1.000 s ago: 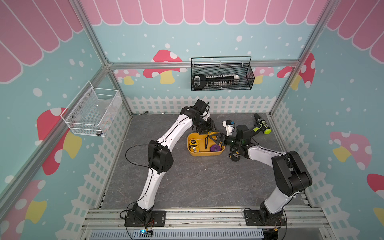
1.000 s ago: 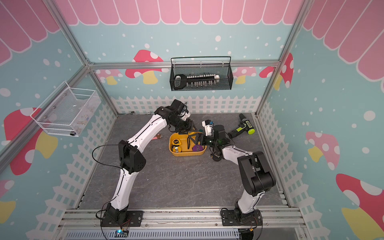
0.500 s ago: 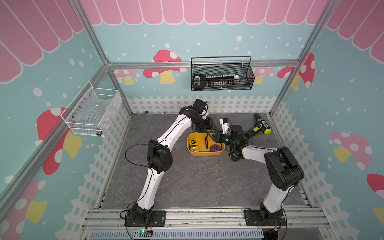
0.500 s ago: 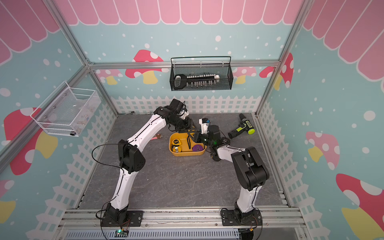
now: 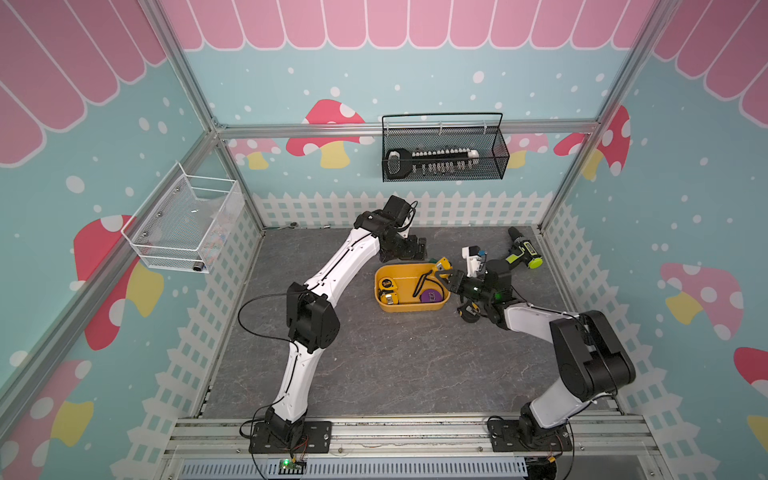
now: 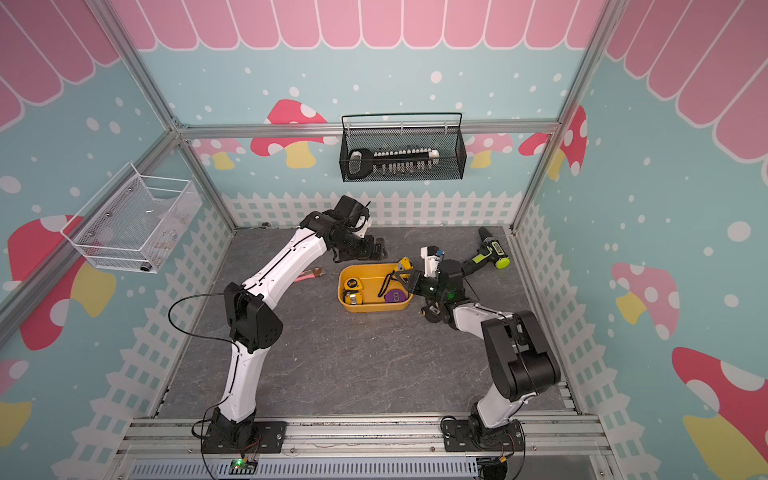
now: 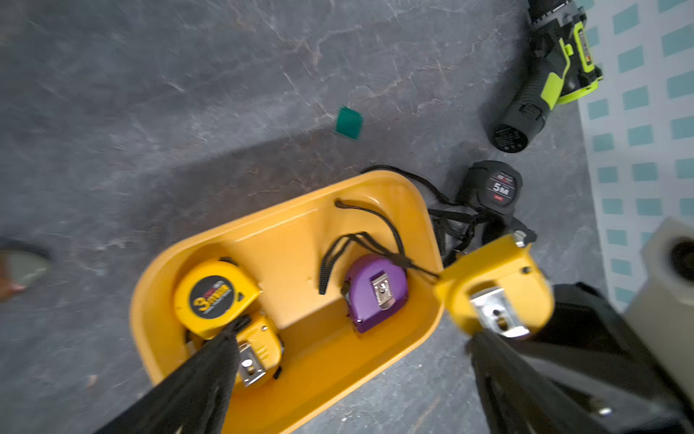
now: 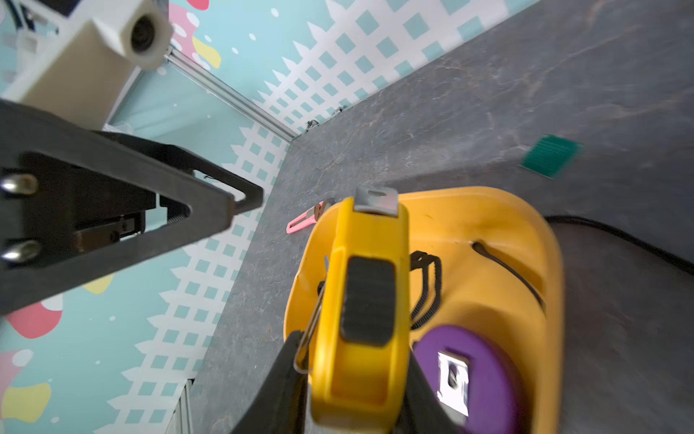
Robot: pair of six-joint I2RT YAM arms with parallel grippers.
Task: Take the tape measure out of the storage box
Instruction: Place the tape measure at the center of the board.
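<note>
Centrally, the jaws of the right gripper (image 5: 448,277) are closed on the flat sides of a yellow tape measure (image 8: 360,319). It is held edge-on, with its black slide lock toward the right wrist camera and its metal hook tip pointing away. The tape measure sits over the storage box (image 5: 411,308), at the far corner of the box end nearest the right arm and raised off the box floor. Whether it touches the rim cannot be told.

The jaws of the left gripper (image 5: 415,252) stand wide apart and hold nothing, just beyond the box wall farthest from the arm bases.

Inside the box, a purple tape measure (image 7: 375,293) lies clip-up near the end by the right arm. A pair of yellow tape measures (image 7: 225,312) lie touching each other at the opposite end, with black wrist cords (image 7: 360,240) loose on the floor between.

Outside the box, a black tape measure (image 7: 495,186) rests on the table (image 5: 395,365) just beside the end by the right arm, and a green-and-black drill (image 5: 521,253) lies farther beyond that end. A pink cutter (image 6: 309,274) lies near the opposite end. A small green chip (image 7: 348,123) lies apart from the box, on the side of the wall farthest from the arm bases.
</note>
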